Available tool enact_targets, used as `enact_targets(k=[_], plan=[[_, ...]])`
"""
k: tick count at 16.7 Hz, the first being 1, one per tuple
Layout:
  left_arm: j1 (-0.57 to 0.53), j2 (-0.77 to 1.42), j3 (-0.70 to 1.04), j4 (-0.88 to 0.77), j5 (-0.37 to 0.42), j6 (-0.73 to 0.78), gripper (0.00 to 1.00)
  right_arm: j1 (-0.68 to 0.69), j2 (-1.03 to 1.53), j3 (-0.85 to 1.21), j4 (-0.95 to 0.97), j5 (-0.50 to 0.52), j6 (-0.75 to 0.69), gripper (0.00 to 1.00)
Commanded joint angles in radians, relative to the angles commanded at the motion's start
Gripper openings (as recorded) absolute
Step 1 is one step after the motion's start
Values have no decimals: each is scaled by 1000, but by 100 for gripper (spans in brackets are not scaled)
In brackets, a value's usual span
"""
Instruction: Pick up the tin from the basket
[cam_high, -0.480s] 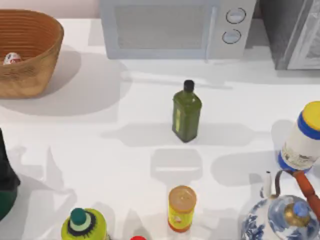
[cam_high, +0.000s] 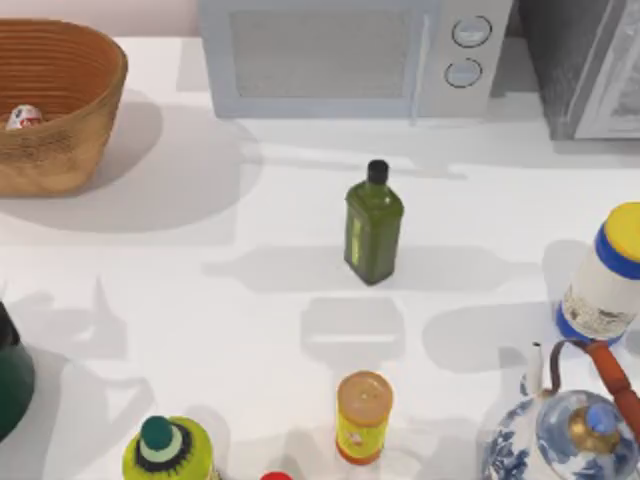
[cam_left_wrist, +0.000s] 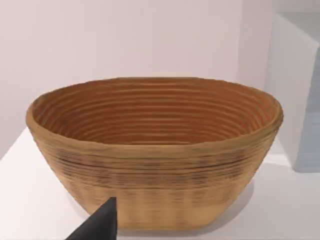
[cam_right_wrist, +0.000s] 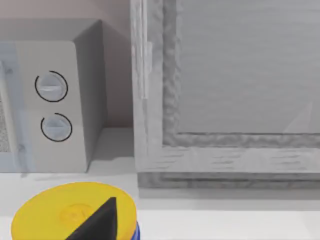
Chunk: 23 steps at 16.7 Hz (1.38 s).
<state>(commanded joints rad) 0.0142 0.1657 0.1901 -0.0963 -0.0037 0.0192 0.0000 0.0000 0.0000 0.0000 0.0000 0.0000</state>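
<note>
The woven tan-orange basket stands at the table's back left corner. Inside it, against the near wall, lies the tin, of which a white and red patch shows. A dark green object stands at the left edge, well in front of the basket. In the left wrist view the basket faces me side-on, its wall hides the tin, and a dark tip of my left gripper pokes in, short of the basket. A dark tip of my right gripper shows over a yellow lid.
A microwave and a grey cabinet line the back. A green bottle stands mid-table. Along the front are a yellow-green bottle, a yellow canister with an orange lid and a blue-white teapot; a yellow-lidded white jar stands at the right.
Less of the dark left arm shows at the top view's left edge than before; it has drawn back. Its shadows on the table have shifted too.
</note>
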Motion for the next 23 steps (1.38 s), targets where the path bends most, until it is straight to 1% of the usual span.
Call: enact_targets(k=[3,6,18,23], plan=[[11,189,199,-111,2,18,100,0,0,0,0,0,0,100],[23,431,445,-254,7,36,100,0,0,0,0,0,0,100],[63,1632,1608,-945,45,94,100,0,0,0,0,0,0,100],[74,2070,2046,-1187,61,105,100,0,0,0,0,0,0,100]])
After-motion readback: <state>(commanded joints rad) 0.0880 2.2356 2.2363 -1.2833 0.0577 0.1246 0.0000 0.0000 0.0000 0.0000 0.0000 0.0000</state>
